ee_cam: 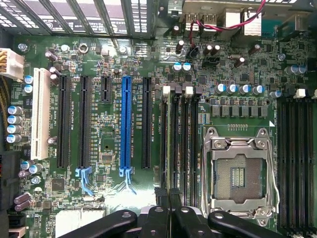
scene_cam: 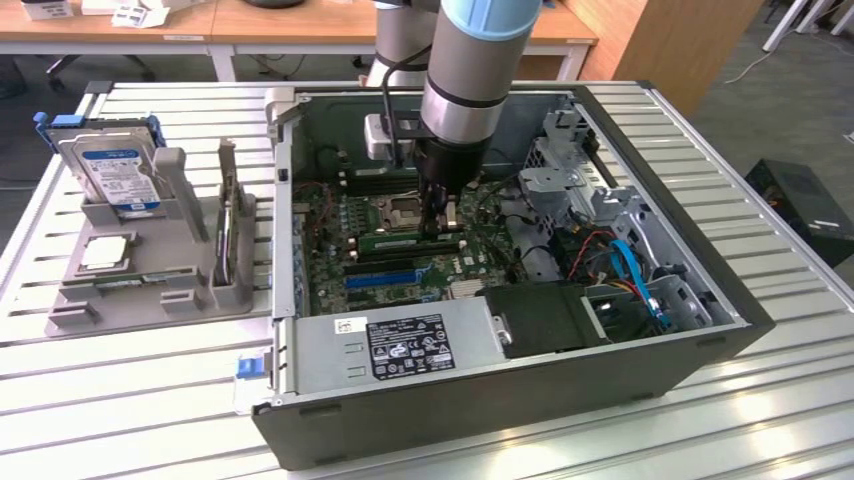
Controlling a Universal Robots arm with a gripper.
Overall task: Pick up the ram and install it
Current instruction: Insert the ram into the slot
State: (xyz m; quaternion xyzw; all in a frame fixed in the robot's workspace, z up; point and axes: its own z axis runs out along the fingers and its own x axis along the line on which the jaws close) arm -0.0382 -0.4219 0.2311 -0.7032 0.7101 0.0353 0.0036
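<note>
Jaws pinched narrow on the ram (scene_cam: 398, 241), ram held edge-up at the memory slots (ee_cam: 190, 139), CPU socket (ee_cam: 240, 171) just beside.

A workshop-like lab: open computer case (scene_cam: 534, 400) on slatted metal bench (scene_cam: 134, 400), desks (scene_cam: 267, 25) behind

Bright, even light — white glare on the metal table (scene_cam: 120, 385)
</note>
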